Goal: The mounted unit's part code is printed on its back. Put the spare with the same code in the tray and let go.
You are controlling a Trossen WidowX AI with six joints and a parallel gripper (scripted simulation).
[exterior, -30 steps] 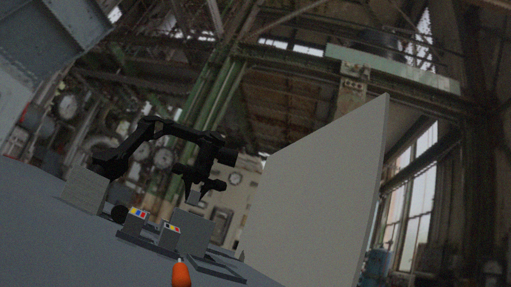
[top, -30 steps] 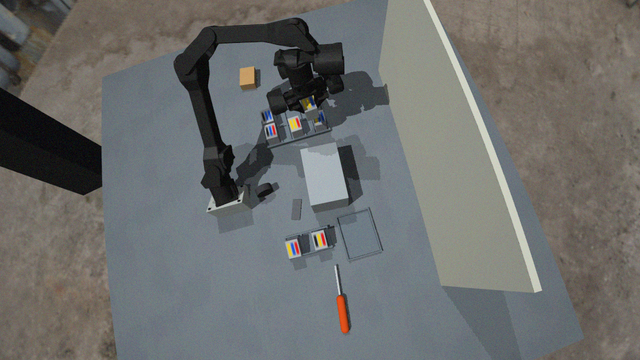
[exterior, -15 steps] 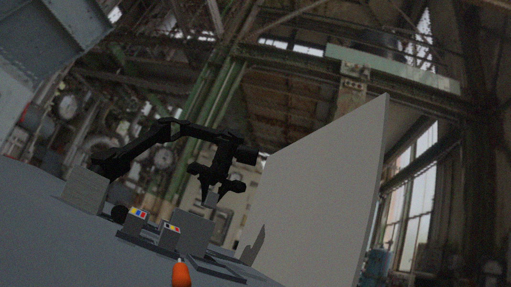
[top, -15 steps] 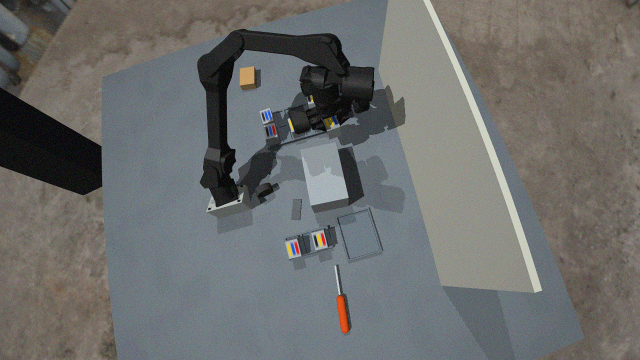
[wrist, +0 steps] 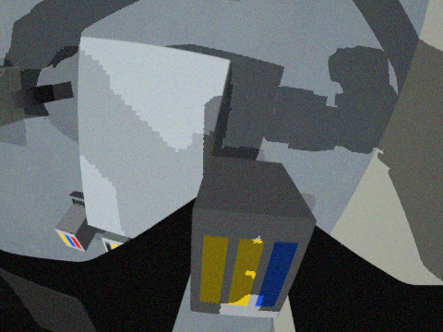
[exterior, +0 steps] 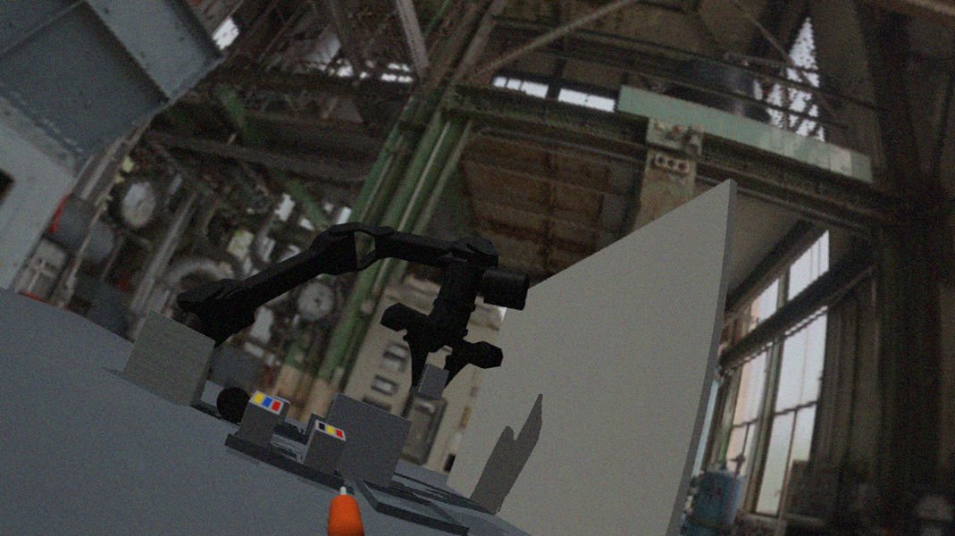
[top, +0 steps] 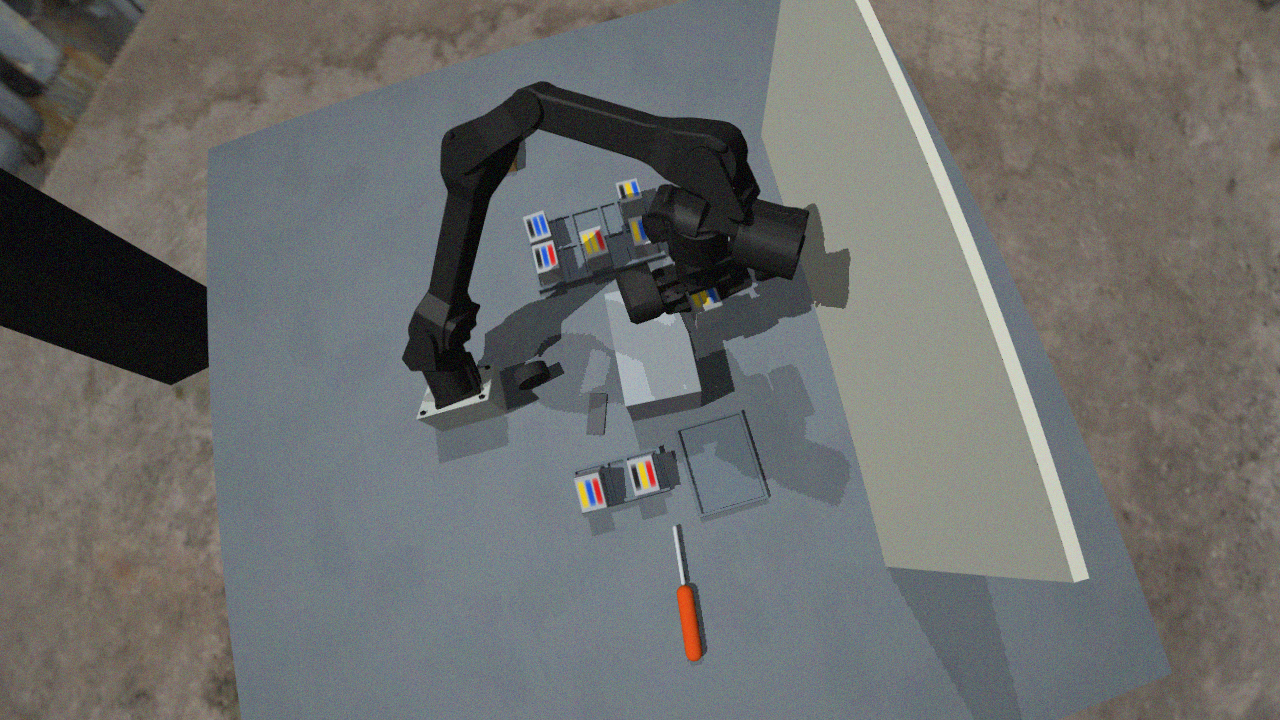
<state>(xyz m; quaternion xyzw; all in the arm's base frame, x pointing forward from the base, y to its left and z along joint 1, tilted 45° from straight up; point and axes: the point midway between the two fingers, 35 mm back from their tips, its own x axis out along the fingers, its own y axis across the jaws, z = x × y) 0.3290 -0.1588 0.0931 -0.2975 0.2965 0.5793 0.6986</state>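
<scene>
My gripper (top: 696,291) (exterior: 432,380) (wrist: 241,210) is shut on a grey spare block (top: 705,299) (exterior: 433,384) (wrist: 245,272) with yellow, yellow and blue stripes. It holds the block in the air near the far right end of the pale box (top: 657,358) (exterior: 366,434) (wrist: 138,115). The tray (top: 756,454) (exterior: 428,521), a thin dark rectangular frame, lies in front of the box, with nothing in it. Several other striped spares, including a yellow-yellow-red one (top: 591,240), stand around the back rack, partly hidden by the arm. No code on a mounted unit's back is readable.
A front rack holds a yellow-blue-red block (top: 590,491) (exterior: 267,403) and a black-yellow-red block (top: 642,473) (exterior: 330,430). An orange screwdriver (top: 688,622) (exterior: 345,523) lies in front. A tall pale panel (top: 913,304) (exterior: 611,394) stands to the right. A black disc (top: 531,374) lies near the arm's base.
</scene>
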